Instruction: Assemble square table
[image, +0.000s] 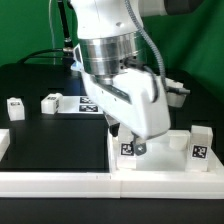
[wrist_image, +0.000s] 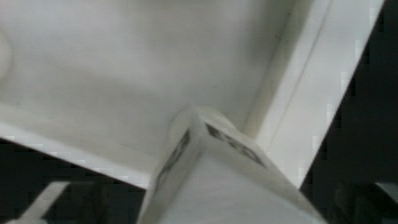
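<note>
In the exterior view we see the white plastic square tray-like tabletop (image: 160, 165) lying on the black worktop (image: 50, 145) at the near edge, toward the exterior view's right. The hand (image: 128, 140) hangs low over its near left corner, right at a short white tagged leg (image: 128, 150) standing there. The fingers show below the hand, spread wide. A second upright leg (image: 200, 140) stands at the near right corner. One loose leg (image: 15, 108) and another loose leg (image: 50, 101) rest at the far left, well apart from the tabletop. In the wrist view the leg under the hand (wrist_image: 222, 170) rises close to the camera, tag showing, against the tabletop's pale floor (wrist_image: 125, 90) and raised rim (wrist_image: 302, 70); the open fingers show at the bottom corners. We judge the job about half done: two legs seem placed and two remain, and we cannot tell how tightly any is seated.
</note>
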